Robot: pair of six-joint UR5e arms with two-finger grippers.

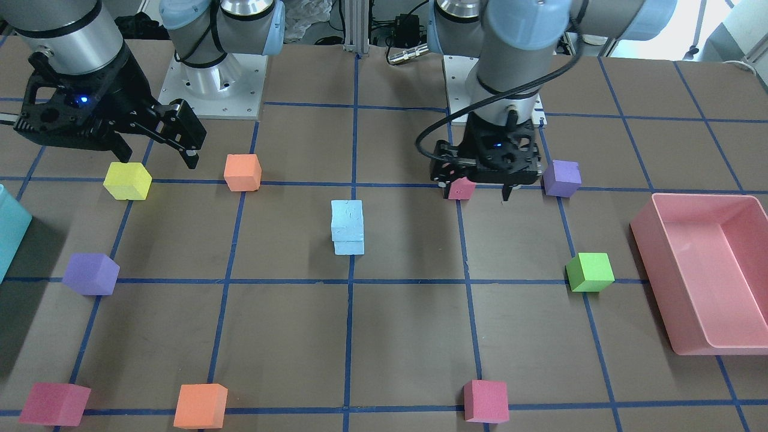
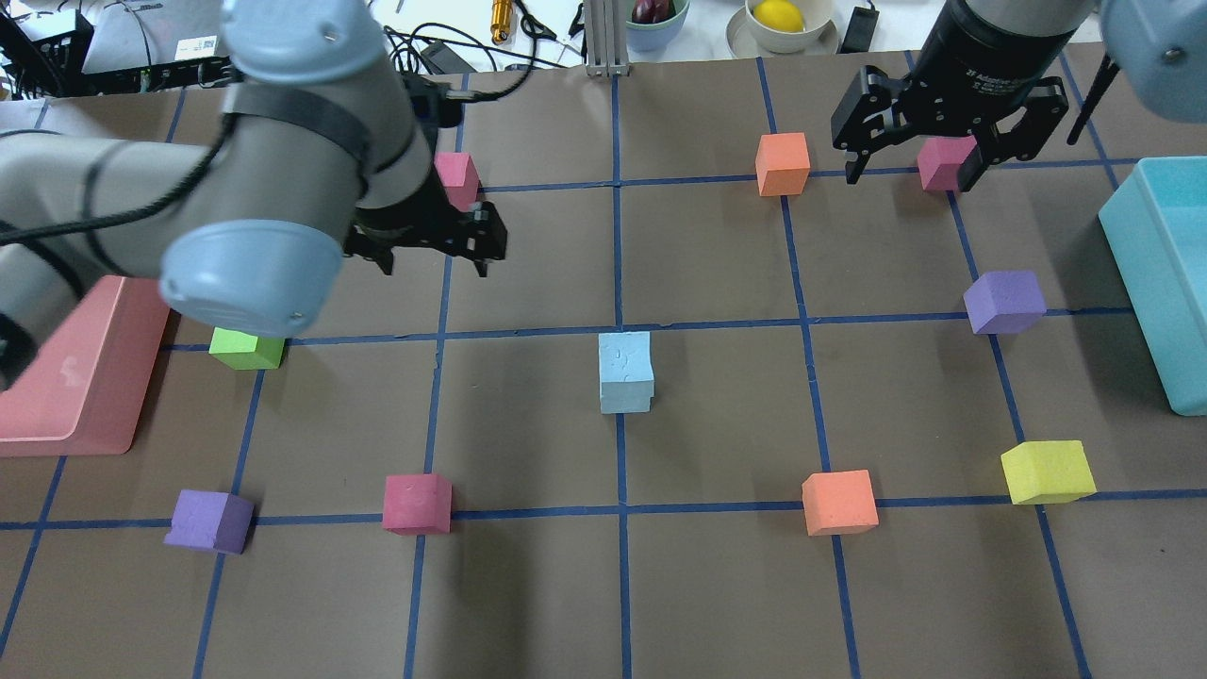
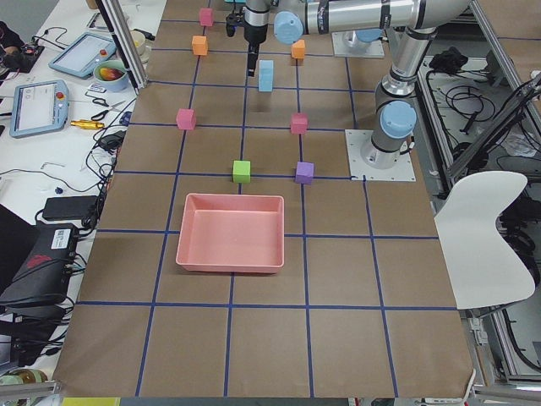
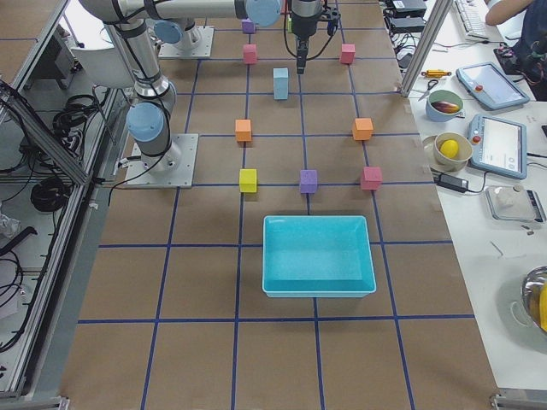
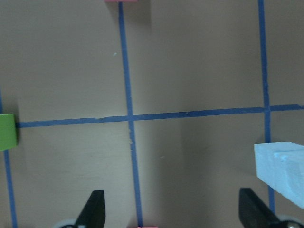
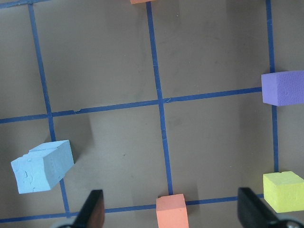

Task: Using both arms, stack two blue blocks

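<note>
There is white lettering on the black collar [image 2: 981,80] above the right pincer [image 2: 913,177], and it is too small to read. The two blue blocks [image 2: 625,372] stand one on top of the other at the middle of the bench [image 2: 717,585], on one of the blue tape lines, well apart from both arms. The front-facing view shows the seam between them and the upper block sitting slightly askew on the lower one; from overhead only the top face and one side show. The left pincer [image 2: 435,267] hangs spread wide over bare bench, and its wrist camera shows nothing between the fingertips [image 5: 95,209], with a corner of the blue stack at the picture's right edge. The right pincer is likewise wide and empty; its wrist camera takes in the stack, a purple cube [image 6: 284,88], a yellow cube [image 6: 284,191] and an orange cube [image 6: 172,211]. Only the side views show the pink bin [image 3: 230,198] and the teal bin [image 4: 318,220] whole.
</note>
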